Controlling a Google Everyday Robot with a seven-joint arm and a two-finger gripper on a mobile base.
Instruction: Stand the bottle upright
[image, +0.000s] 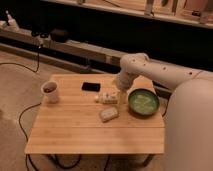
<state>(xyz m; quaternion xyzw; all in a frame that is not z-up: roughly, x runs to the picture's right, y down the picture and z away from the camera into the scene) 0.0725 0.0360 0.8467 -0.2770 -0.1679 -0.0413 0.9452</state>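
The bottle (106, 97) is small and whitish with a pale label. It lies on its side near the middle of the wooden table (75, 132), its cap toward the left. My gripper (119, 95) hangs from the white arm above the bottle's right end, not touching it. The arm reaches in from the right.
A white mug (50, 91) stands at the table's left. A flat black object (90, 86) lies behind the bottle. A pale rectangular block (108, 114) lies in front of it. A green bowl (143, 102) sits at the right. Cables run on the floor at left.
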